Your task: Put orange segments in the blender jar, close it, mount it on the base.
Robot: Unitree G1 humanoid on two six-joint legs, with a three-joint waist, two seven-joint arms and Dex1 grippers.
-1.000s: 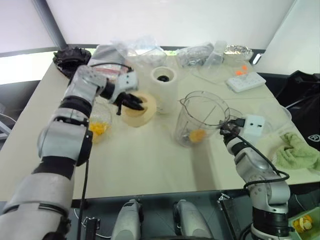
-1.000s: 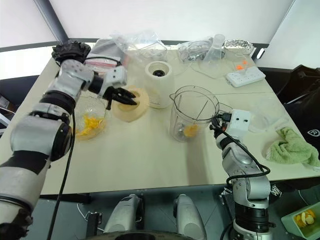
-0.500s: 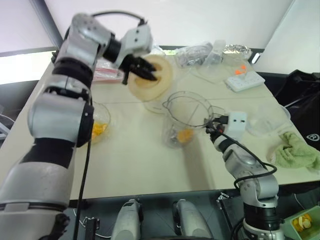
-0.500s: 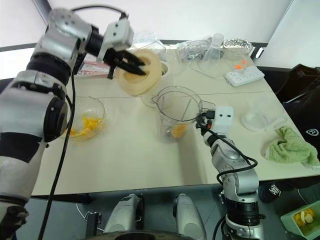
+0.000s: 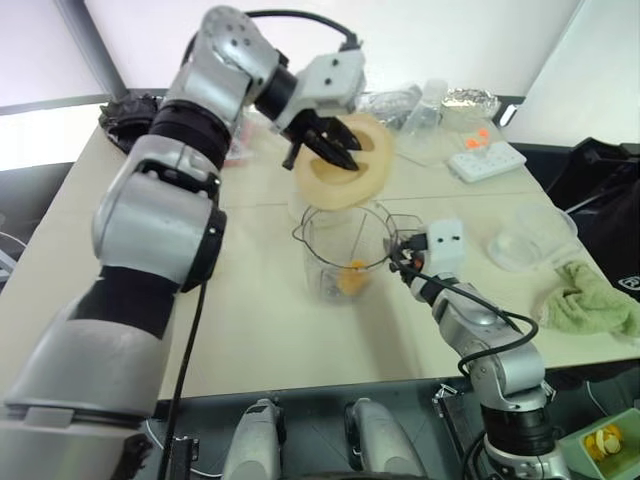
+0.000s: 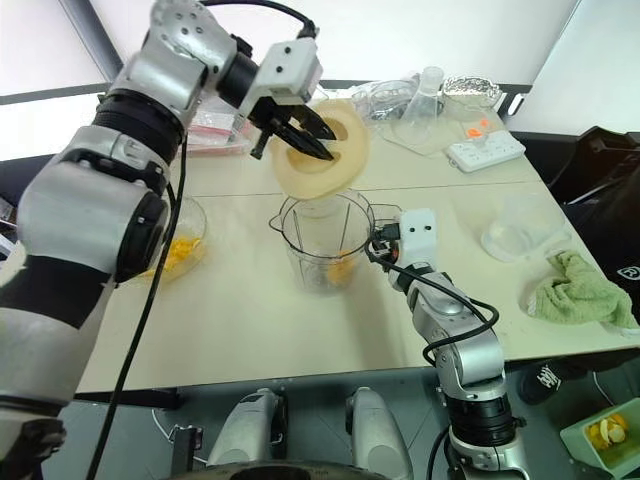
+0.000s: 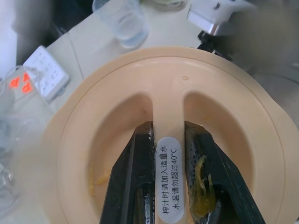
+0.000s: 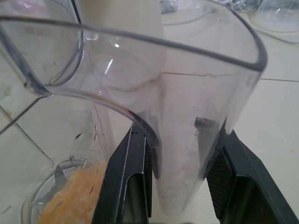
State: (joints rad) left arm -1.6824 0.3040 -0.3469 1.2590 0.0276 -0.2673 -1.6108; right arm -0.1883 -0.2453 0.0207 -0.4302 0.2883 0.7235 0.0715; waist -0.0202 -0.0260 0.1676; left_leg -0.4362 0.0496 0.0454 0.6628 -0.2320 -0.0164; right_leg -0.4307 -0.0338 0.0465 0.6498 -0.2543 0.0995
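Blender jar point(image 6: 322, 238) sits right under your left hand point(image 6: 297, 136), which pinches the tilted lid point(image 6: 322, 160) by its ridge; right hand point(image 8: 180, 163) clamps the jar's handle point(image 8: 180, 154).

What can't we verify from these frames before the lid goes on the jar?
- Cream-white cylindrical blender base: head views, mostly hidden behind the pale-yellow round lid and the tall clear plastic blender jar.
- Number of yellow-orange fruit segments in the jar: too small in head views, cut off by the edge in right wrist view.
- Lid's underside: faces away everywhere.
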